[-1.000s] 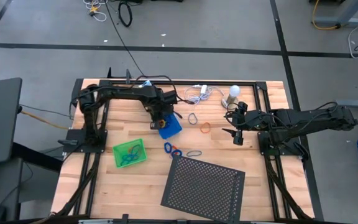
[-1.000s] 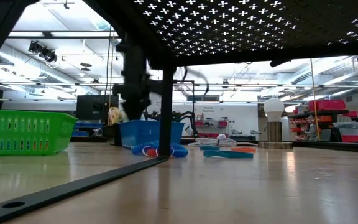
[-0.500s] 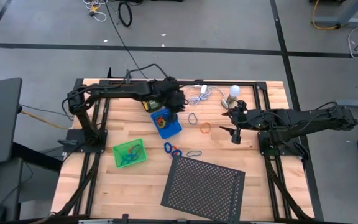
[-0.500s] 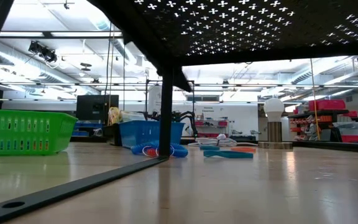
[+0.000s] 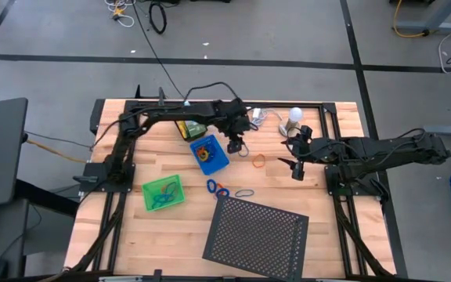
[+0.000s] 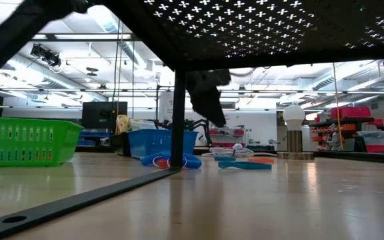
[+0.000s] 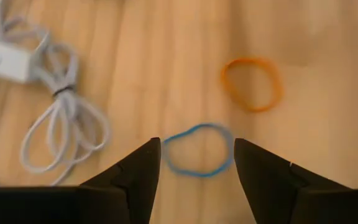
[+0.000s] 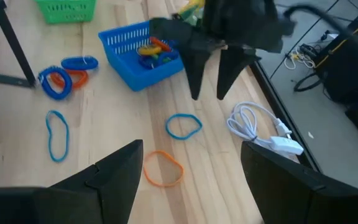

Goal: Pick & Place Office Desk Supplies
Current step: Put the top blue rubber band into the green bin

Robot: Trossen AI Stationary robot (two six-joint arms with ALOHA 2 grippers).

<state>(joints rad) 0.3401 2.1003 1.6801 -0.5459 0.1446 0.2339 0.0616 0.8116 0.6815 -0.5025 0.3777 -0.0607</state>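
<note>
Left gripper (image 8: 208, 96): fingers spread, empty, poised above blue loop (image 7: 197, 149). Risk: thin flat loop slips the pinch; nearby white cable (image 7: 61, 134) snags.

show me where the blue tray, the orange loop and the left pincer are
blue tray (image 8: 128, 70), right wrist view, on its front wall.
orange loop (image 7: 252, 83), left wrist view, middle of the ring.
left pincer (image 8: 207, 96), right wrist view, between its open fingertips, above the blue loop (image 8: 183, 125).

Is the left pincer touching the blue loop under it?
Apart. The right wrist view shows the left pincer, open, hanging above the blue loop with bare table between its fingertips and the loop.
</note>
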